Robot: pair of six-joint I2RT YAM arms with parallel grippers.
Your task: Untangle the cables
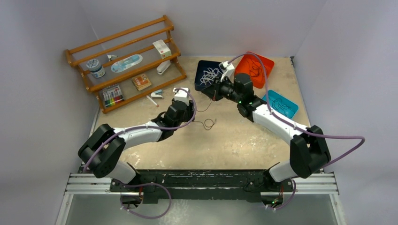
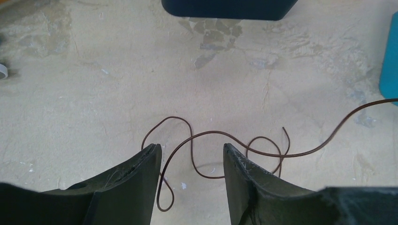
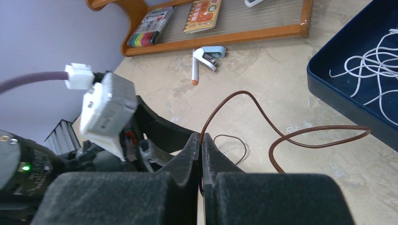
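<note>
**Item 1, left gripper [image 2: 192, 185].** Low over the table [image 2: 94, 93]. The jaws stand apart and straddle 1 loop of the brown cable [image 2: 211, 136]. No contact shows.

**Item 2, brown cable.** 1 thin cord, lying in loose curls on the table between the 2 arms. Its far end rises off the surface toward item 3.

**Item 3, right gripper [image 3: 202, 152].** Held above the table, beside the navy tray [image 3: 342, 105]. The jaws are pressed together on the brown cable, which leaves them at the fingertips.

**Item 4, trays at the far side.** The navy tray holds white cables [image 3: 375, 70]. The orange tray [image 1: 268, 61] holds dark cables [image 1: 256, 70].

**Step in hand (judged).** The brown cable looks already separated from the white ones, and its remaining curls are being drawn out.

**Next move (judged).** The left jaws close on the loop between them and stay low. The right end is then pulled away gently so the curls open rather than tighten into a knot.
</note>
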